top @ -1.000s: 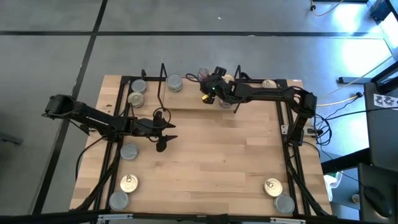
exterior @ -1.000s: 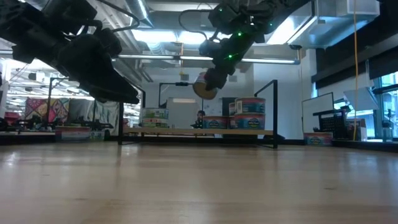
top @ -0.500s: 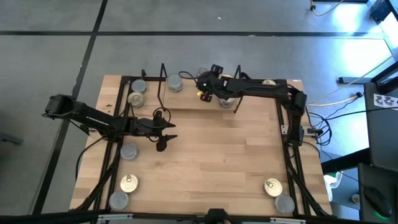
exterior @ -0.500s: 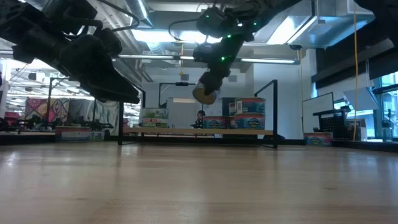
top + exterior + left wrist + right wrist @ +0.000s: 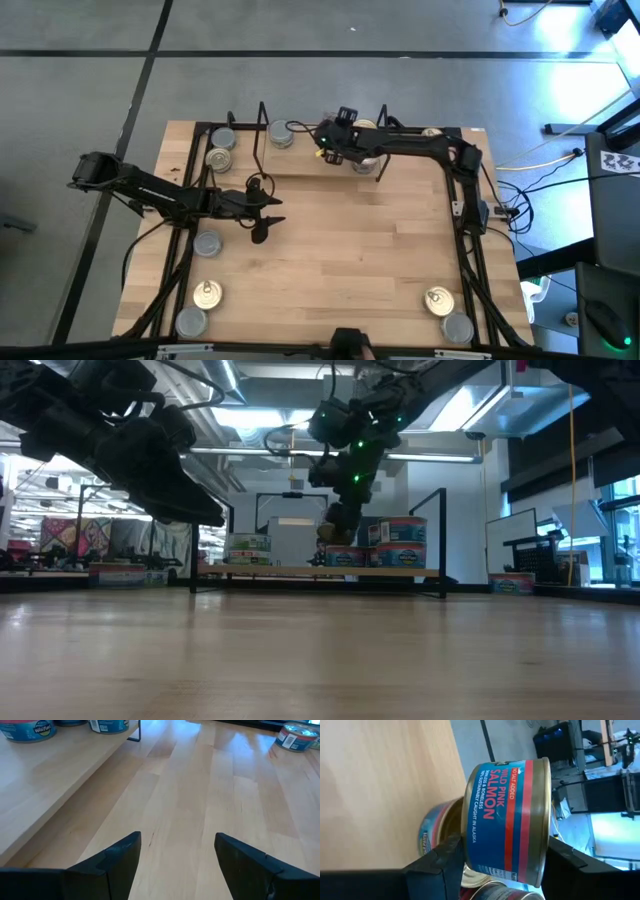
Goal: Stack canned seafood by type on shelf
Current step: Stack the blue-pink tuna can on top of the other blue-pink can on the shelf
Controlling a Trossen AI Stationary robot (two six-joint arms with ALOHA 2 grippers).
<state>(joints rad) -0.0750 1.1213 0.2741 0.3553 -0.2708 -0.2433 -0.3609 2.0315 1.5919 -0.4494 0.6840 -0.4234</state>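
Right gripper (image 5: pixel 495 860), seen past its own two dark fingers in the right wrist view, closed about halfway on a short round tin with a blue-and-red "wild pink salmon" label and gold rims (image 5: pixel 507 817); the tin lies on its side relative to that camera, clamped across its label wall. In the high view the same gripper (image 5: pixel 330 143) sits at upper centre of the frame, over the low black thin-wire shelf with a light wood base (image 5: pixel 300 165), beside a silver-lidded tin (image 5: pixel 281 133) already on the shelf. In the low view it hangs at upper centre, just above the row of blue-labelled tins (image 5: pixel 395 530) on the shelf.

Step judged in hand: setting the salmon tin onto its like. To do it well, level the tin so its base faces down, centre it over a tin of matching label, lower until the rims seat, and only then release; a tilted or off-centre release would likely let it slide off.

Left gripper (image 5: pixel 177 852), fingers spread wide and empty, waits above bare wooden tabletop (image 5: pixel 200 795) at left centre of the high view (image 5: pixel 258 215). Loose tins (image 5: pixel 207 293) remain at the table's lower corners.
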